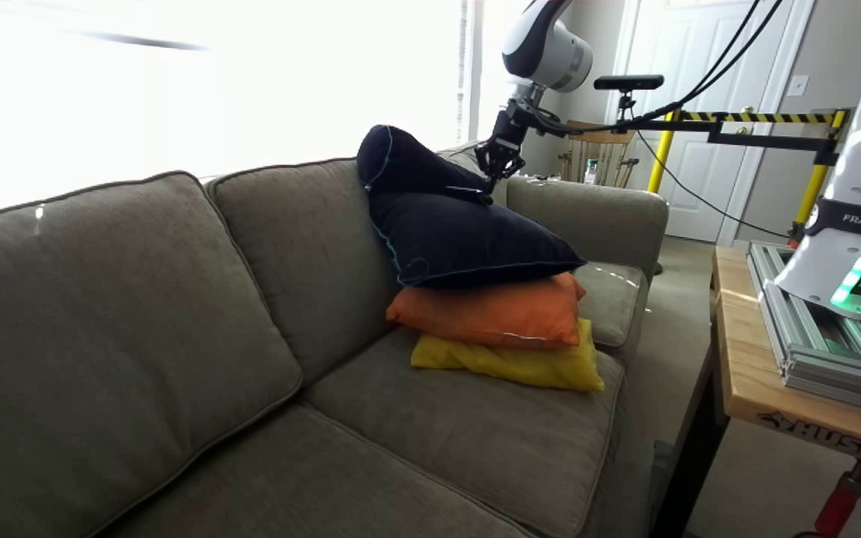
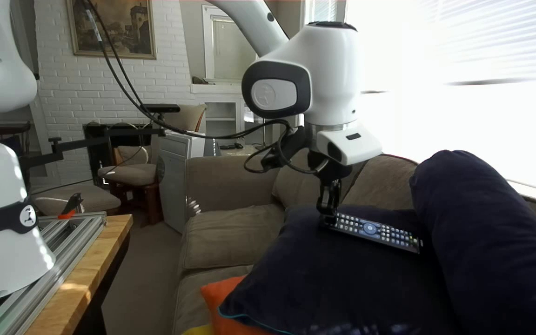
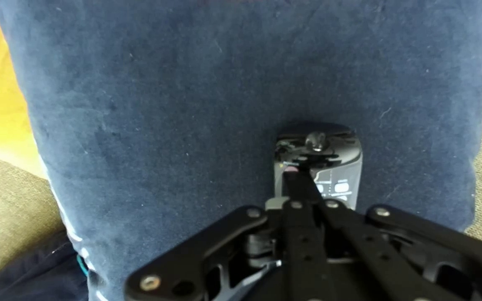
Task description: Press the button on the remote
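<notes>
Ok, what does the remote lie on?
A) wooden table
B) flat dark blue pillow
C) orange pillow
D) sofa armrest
B: an exterior view shows the remote buttons up on the flat dark blue pillow, with the hand at one end of it.

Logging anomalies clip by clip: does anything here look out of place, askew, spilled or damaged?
No spill or damage is visible. One oddity: the remote lies on a navy cushion stacked over an orange pillow and a yellow pillow on the sofa, a seemingly soft, unsteady base for pressing.
</notes>
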